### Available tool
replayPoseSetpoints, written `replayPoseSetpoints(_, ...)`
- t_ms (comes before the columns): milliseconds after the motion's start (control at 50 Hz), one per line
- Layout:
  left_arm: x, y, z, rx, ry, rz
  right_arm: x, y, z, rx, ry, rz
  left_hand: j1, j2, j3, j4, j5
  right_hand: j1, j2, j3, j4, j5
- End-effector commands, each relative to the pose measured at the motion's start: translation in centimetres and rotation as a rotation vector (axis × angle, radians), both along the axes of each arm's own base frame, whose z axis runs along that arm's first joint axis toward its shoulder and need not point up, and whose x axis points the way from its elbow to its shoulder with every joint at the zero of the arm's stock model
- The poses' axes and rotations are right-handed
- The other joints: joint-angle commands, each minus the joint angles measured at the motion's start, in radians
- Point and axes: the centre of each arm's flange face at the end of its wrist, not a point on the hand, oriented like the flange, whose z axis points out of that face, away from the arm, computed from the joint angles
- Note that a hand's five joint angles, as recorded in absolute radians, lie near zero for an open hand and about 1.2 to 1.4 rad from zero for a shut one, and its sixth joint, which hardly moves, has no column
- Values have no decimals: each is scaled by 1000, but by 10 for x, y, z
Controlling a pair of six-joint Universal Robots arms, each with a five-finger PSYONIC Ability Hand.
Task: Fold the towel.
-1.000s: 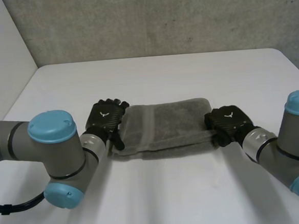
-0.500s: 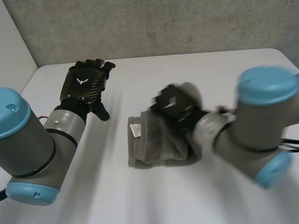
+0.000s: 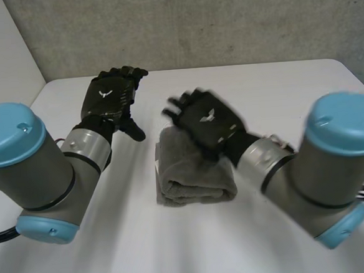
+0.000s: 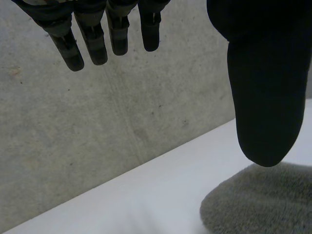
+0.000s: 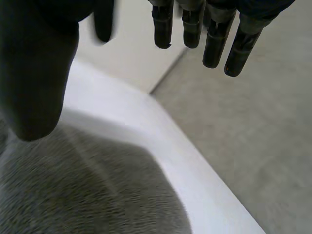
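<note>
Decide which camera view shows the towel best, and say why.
The head view: the towel lies folded on the table, its outline visible apart from where the right hand overlaps it. Each wrist view shows a patch of it.

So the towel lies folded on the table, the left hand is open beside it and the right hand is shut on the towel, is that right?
Not quite: the right hand is open over the towel, fingers straight and holding nothing, as the right wrist view shows. The towel does lie folded on the table, with the left hand open beside it.
</note>
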Motion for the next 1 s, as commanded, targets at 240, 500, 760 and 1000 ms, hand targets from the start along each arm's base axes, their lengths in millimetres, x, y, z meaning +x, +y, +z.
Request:
replayPoseSetpoints(240,-39,13,-106,271,-56,-91,-28,-50,-76,454,3,-215,19,21,20,20,20,-58,-74,-69,-82,-60)
replayPoseSetpoints(500,-39,17,-111,341,-114,-85,-29,-63,-65,400,-15,-265,7,10,8,8,8,-58,-74,-69,-82,-60)
replayPoseSetpoints(760,8,-1,50,37,84,25,-71,-72,78,68,-242,-470,-8,-5,-7,-7,-7,-58,-74,-69,-82,-60)
replayPoseSetpoints(1000,62,-10,109,-12,110,165,-91,-69,108,72,-238,-541,-22,-20,-21,-21,-21,-58,-74,-69,-82,-60)
